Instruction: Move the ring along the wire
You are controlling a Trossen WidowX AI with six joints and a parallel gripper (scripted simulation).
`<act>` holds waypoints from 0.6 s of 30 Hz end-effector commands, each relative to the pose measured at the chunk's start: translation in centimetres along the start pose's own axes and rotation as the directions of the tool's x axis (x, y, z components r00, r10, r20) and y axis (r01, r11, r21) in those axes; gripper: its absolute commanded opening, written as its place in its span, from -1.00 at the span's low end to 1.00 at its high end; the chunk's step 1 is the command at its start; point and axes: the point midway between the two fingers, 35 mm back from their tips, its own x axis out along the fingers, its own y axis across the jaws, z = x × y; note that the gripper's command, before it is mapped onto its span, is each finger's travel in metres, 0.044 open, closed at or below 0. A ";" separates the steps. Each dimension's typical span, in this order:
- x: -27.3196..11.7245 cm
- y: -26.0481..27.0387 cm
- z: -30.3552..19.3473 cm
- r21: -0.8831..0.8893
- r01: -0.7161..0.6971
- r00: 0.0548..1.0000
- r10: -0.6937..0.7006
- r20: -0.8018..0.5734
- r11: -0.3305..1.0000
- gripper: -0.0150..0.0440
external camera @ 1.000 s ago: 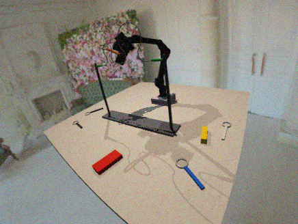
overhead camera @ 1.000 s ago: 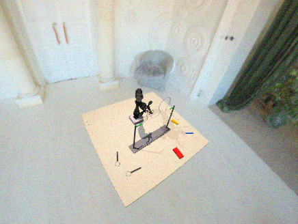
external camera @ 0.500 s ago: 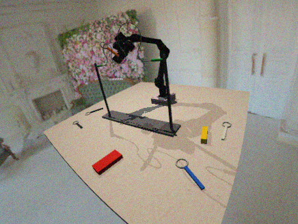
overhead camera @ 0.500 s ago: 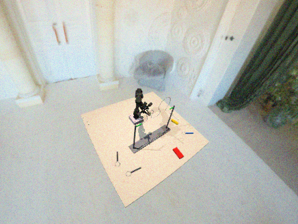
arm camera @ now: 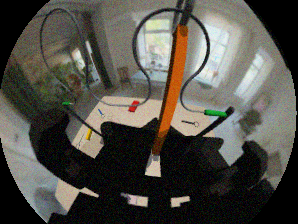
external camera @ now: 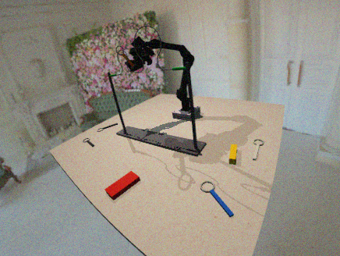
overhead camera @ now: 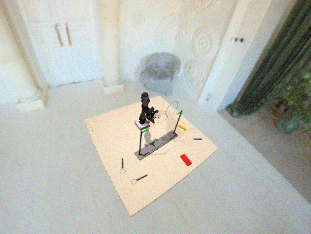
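The orange handle (overhead camera: 153, 118) (external camera: 125, 59) (arm camera: 172, 85) is held at its lower end in my gripper (external camera: 130, 65) (arm camera: 157, 120), which is shut on it. The handle's ring is seen nearly edge-on at the top of the wrist view, where the top of a grey wire loop (arm camera: 135, 45) crosses it. Whether ring and wire touch is too small to tell. The ring is away from both green parts. One green part (overhead camera: 145, 130) (external camera: 113, 75) (arm camera: 216, 113) is at the near loop's post; the other green part (overhead camera: 179, 113) (external camera: 178, 69) (arm camera: 67, 103) is beyond a larger, taller wire loop.
The posts (overhead camera: 140, 143) (external camera: 193, 113) stand on a dark base plate (overhead camera: 157, 145) (external camera: 164, 140). On the table lie a red block (overhead camera: 185, 160) (external camera: 122, 185), a yellow block (overhead camera: 182, 127) (external camera: 233, 154), a blue-handled ring tool (external camera: 221, 203), a white one (external camera: 256, 152) and two dark ones.
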 end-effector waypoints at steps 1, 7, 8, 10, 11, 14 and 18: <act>0.0 -0.7 0.0 -0.086 0.051 0.999 -0.051 0.007 0.995 -1.00; -0.1 -1.7 0.2 -0.212 0.128 0.992 -0.126 0.025 0.969 -1.00; -0.1 -1.9 0.2 -0.233 0.141 0.990 -0.138 0.029 0.962 -1.00; -0.1 -2.2 0.3 -0.273 0.166 0.986 -0.162 0.037 0.948 -1.00; -0.1 -2.4 0.4 -0.293 0.178 0.984 -0.174 0.042 0.939 -1.00; -0.2 -2.9 0.5 -0.352 0.215 0.976 -0.208 0.058 0.911 -1.00; -0.4 -3.5 0.8 -0.428 0.263 0.964 -0.252 0.082 0.865 -1.00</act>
